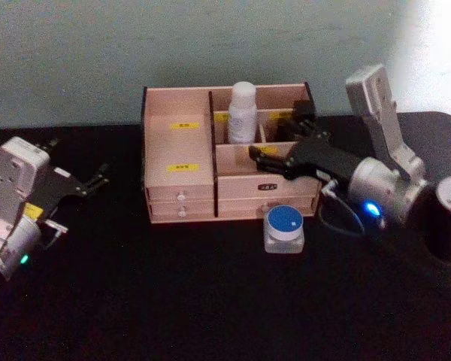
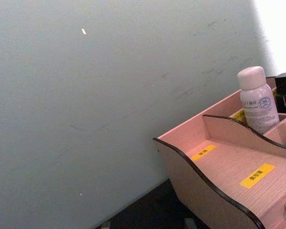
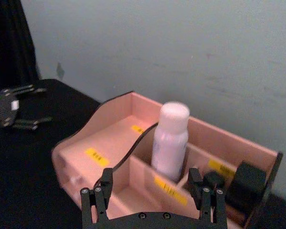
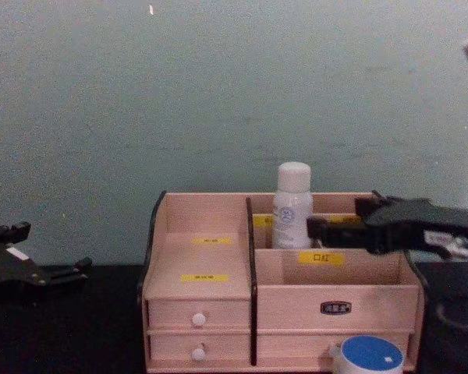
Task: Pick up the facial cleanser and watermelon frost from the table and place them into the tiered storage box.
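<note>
Head view: right gripper (image 1: 273,137) is hovering over the tiered storage box (image 1: 177,147).
Its fingers are standing wide apart, gripping nothing, beside the white bottle (image 1: 241,113); left gripper (image 1: 79,159) is idling, spread, empty.

The white bottle (image 1: 241,113) is hidden at its base by the tiered storage box (image 1: 161,147); the blue-lidded jar (image 4: 366,355) is cut off at the chest view's lower edge.

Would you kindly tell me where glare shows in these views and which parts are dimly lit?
Head view: a washed-out bright patch on the wall at the upper right, while the black table lies dim. Left wrist view: white glare on the wall just beyond the tiered storage box. Right wrist view: even light on the wall, no glare. Chest view: a pale, washed-out patch on the wall at the right edge.
</note>
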### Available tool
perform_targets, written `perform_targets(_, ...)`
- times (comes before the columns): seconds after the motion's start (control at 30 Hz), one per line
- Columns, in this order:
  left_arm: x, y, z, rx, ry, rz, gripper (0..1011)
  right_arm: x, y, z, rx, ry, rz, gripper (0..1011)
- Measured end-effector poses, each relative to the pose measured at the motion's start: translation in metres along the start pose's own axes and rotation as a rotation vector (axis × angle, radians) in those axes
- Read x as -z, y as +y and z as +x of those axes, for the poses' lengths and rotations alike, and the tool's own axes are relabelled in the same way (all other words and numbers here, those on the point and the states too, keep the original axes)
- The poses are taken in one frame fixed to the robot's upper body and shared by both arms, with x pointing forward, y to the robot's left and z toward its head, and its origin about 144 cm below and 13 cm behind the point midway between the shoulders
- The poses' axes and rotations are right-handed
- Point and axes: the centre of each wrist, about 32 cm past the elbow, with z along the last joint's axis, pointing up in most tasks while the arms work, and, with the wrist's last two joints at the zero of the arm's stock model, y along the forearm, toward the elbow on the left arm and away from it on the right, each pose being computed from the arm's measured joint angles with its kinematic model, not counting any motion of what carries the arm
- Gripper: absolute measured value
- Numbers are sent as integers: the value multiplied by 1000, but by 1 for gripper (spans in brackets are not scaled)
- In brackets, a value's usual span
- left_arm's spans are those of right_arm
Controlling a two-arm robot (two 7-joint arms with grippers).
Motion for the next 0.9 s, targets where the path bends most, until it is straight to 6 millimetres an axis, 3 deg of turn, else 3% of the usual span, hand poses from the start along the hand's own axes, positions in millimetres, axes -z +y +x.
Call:
perform_targets(0.53, 0, 0, 0, 0, 0, 0, 1001, 28, -65, -26, -40, -16, -89, 1000)
perform_targets(0.9, 0, 0, 0, 0, 0, 0, 1001, 41, -80, -36, -19, 2, -187, 1000)
